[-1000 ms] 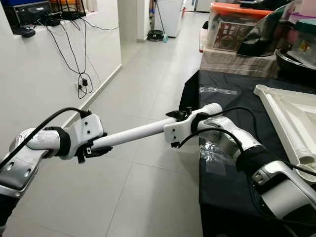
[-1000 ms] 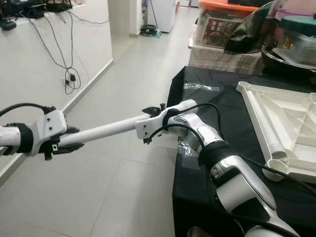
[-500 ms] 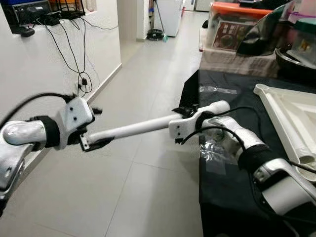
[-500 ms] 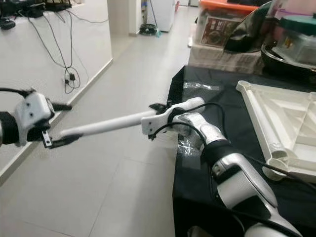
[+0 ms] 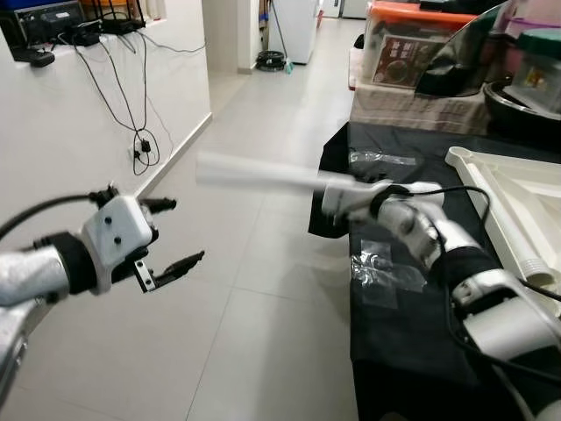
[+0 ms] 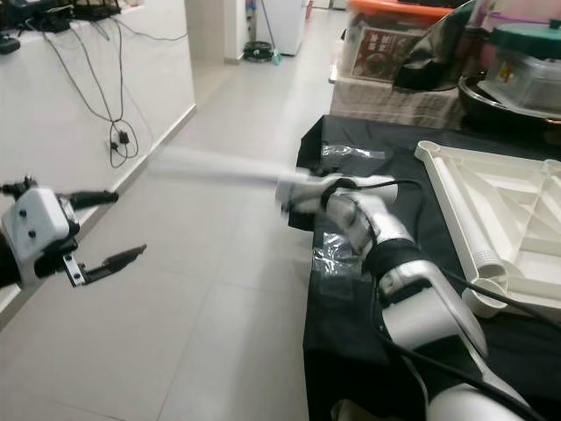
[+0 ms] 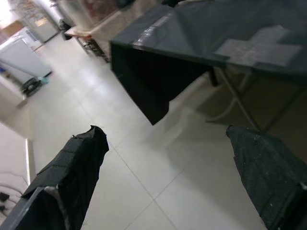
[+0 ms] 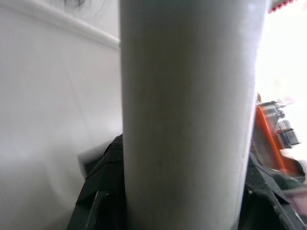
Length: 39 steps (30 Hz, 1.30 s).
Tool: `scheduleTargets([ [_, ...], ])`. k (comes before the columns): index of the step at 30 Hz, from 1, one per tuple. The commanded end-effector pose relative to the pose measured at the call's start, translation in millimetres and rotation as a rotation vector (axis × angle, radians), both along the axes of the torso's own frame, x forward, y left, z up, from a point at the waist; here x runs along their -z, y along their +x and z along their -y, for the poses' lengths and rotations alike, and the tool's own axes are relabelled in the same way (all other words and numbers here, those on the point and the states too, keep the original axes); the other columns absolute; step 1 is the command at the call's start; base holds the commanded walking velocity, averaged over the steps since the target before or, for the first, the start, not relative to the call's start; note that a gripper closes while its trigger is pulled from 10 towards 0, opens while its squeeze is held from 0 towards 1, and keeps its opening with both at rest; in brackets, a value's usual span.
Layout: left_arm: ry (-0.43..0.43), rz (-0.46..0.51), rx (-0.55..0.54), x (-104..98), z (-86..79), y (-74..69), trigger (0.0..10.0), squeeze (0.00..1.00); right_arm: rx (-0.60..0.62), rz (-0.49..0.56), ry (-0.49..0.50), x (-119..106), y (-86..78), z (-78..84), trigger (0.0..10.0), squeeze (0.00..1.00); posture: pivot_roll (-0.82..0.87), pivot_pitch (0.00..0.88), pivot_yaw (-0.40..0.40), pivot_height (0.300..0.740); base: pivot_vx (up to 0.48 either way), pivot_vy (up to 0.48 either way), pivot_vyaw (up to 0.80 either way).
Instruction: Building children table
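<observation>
Right pincer clamps the long white plastic table leg mid-swing, left pincer spread wide, empty below it; steady the leg before aiming toward the inverted white tabletop on the black-draped table

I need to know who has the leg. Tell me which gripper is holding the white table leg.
The right gripper: its fingers are clamped around the white table leg. The left gripper hangs open over the floor, holding nothing.
</observation>
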<state>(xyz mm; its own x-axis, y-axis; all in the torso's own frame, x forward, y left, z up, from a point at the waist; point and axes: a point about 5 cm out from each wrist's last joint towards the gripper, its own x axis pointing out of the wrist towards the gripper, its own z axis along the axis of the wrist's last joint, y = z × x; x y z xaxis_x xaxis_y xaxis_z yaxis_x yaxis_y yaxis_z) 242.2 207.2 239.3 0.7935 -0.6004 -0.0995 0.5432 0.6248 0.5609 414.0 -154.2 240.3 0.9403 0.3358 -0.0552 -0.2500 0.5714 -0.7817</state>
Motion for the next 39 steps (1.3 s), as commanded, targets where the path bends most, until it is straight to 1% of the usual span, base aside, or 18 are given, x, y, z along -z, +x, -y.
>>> scheduleTargets([
  [1, -0.034, -0.002, -0.103, 11, -2.9, 0.2, 10.0, 0.00, -0.066, -0.004, 0.268, -12, -1.4, -7.3, 0.0, 0.00, 0.03, 0.000, -0.061, 0.740, 0.000, 0.000, 0.00],
  [2, -0.034, -0.002, -0.103, 11, -2.9, 0.2, 10.0, 0.00, -0.066, -0.004, 0.268, -12, -1.4, -7.3, 0.0, 0.00, 0.03, 0.000, -0.061, 0.740, 0.000, 0.000, 0.00],
  [4, -0.128, -0.010, -0.225, 27, -2.4, 0.8, 10.0, 0.00, -0.144, 0.043, 0.472, -26, -6.5, -16.1, 0.0, 0.00, 0.03, 0.000, -0.063, 0.740, 0.000, 0.000, 0.00],
  [5, -0.194, -0.016, -0.270, 34, 0.6, -0.1, 10.0, 0.00, -0.168, 0.060, 0.584, -33, -9.4, -19.2, 3.5, 0.00, 0.03, 0.000, -0.065, 0.740, 0.000, 0.000, 0.00],
  [6, -0.194, -0.016, -0.270, 34, 0.6, -0.1, 10.0, 0.00, -0.168, 0.060, 0.584, -33, -9.4, -19.2, 3.5, 0.00, 0.03, 0.000, -0.065, 0.740, 0.000, 0.000, 0.00],
  [7, -0.236, -0.021, -0.294, 38, 2.8, -0.8, 10.0, 0.00, -0.179, 0.065, 0.652, -37, -11.2, -20.7, 3.5, 0.00, 0.03, 0.000, -0.065, 0.740, 0.000, 0.000, 0.00],
  [8, -0.268, -0.004, -0.330, 39, 4.8, -0.8, 10.0, 0.00, -0.192, 0.048, 0.740, -40, -12.7, -23.1, 10.0, 0.00, 0.03, 0.000, -0.065, 0.740, 0.000, 0.000, 0.00],
  [10, -0.268, -0.004, -0.330, 39, 4.8, -0.8, 10.0, 0.00, -0.192, 0.048, 0.740, -40, -12.7, -23.1, 10.0, 0.00, 0.03, 0.000, -0.065, 0.740, 0.000, 0.000, 0.00],
  [12, -0.337, 0.029, -0.404, 41, 8.8, 2.0, 10.0, 0.00, -0.217, 0.027, 0.862, -40, -19.0, -31.1, 10.0, 0.00, 0.03, 0.000, -0.069, 0.740, 0.000, 0.000, 0.00],
  [13, -0.347, 0.039, -0.433, 43, 11.3, 3.4, 10.0, 0.00, -0.223, 0.022, 0.911, -38, -22.6, -34.5, 10.0, 0.00, 0.03, 0.000, -0.069, 0.740, 0.000, 0.000, 0.00],
  [14, -0.348, 0.044, -0.456, 45, 13.7, 5.0, 10.0, 0.00, -0.222, 0.029, 0.931, -36, -26.2, -37.0, 10.0, 0.00, 0.03, 0.000, -0.069, 0.740, 0.000, 0.000, 0.00],
  [18, -0.379, 0.037, -0.451, 48, 22.2, 5.8, 10.0, 0.00, -0.208, 0.010, 0.975, -26, -31.2, -39.1, 10.0, 0.00, 0.03, 0.000, -0.068, 0.740, 0.000, 0.000, 0.00],
  [20, -0.441, 0.034, -0.440, 49, 30.5, 6.8, 10.0, 0.00, -0.189, -0.017, 1.009, -13, -38.3, -40.2, 10.0, 0.00, 0.02, 0.000, -0.063, 0.740, 0.131, -0.176, 0.00],
  [21, -0.441, 0.034, -0.440, 49, 30.5, 6.8, 10.0, 0.00, -0.189, -0.017, 1.009, -13, -38.3, -40.2, 10.0, 0.00, 0.02, 0.000, -0.063, 0.740, 0.262, -0.352, 0.00],
  [24, -0.466, 0.039, -0.430, 48, 39.0, 10.7, 10.0, 0.00, -0.165, -0.049, 1.047, -2, -47.6, -41.7, 10.0, 0.00, 0.01, 0.000, -0.059, 0.740, 0.276, -0.390, 0.00],
  [29, -0.456, 0.047, -0.437, 49, 41.2, 13.0, 10.0, 0.00, -0.138, -0.060, 1.078, -2, -53.1, -40.4, 10.0, 0.00, 0.01, 0.000, -0.055, 0.740, 0.271, -0.393, 0.00],
  [35, -0.447, 0.055, -0.448, 51, 41.5, 13.9, 10.0, 0.00, -0.105, 0.012, 1.057, -10, -54.5, -34.7, 10.0, 0.00, 0.01, 0.000, -0.052, 0.740, 0.251, -0.406, 0.00],
  [39, -0.446, 0.057, -0.450, 52, 42.7, 13.8, 10.0, 0.00, -0.106, 0.032, 1.052, -14, -56.0, -33.5, 10.0, 0.00, 0.01, 0.000, -0.055, 0.740, 0.250, -0.406, 0.00],
])
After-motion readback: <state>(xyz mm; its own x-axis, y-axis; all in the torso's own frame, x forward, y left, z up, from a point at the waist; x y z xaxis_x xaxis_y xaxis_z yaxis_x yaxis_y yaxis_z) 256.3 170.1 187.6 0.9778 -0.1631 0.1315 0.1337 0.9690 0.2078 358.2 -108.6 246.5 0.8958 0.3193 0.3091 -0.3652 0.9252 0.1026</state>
